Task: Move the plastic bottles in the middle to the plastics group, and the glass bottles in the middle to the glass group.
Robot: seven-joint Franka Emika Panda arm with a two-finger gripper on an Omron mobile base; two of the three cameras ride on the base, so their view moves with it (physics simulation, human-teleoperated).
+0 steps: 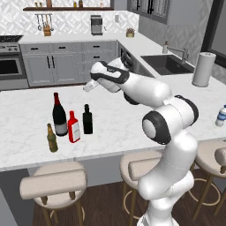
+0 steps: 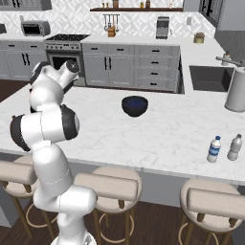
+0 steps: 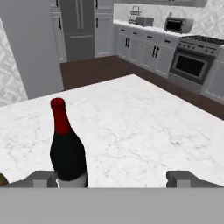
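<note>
Wine bottle (image 3: pixel 66 148) base hidden (behind gripper (image 3: pixel 111 178) fingertip).

Glossy dark glass wine bottle (image 3: pixel 67 151), red foil neck; polished marble counter (image 3: pixel 144 131).

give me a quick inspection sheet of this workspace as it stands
surface: white marble island counter, three stools along its near edge.
job's things: red flat bottle and short black bottle stand beside the wine bottle and olive beer bottle; blue-label plastic bottle stands next to a clear bottle.
clutter: dark blue bowl, paper towel roll.
gripper: gripper open, empty, above the counter, wine bottle near one fingertip.
cables: nothing seen.
surroundings: sink, oven, grey cabinets, coffee maker, wall shelf.
</note>
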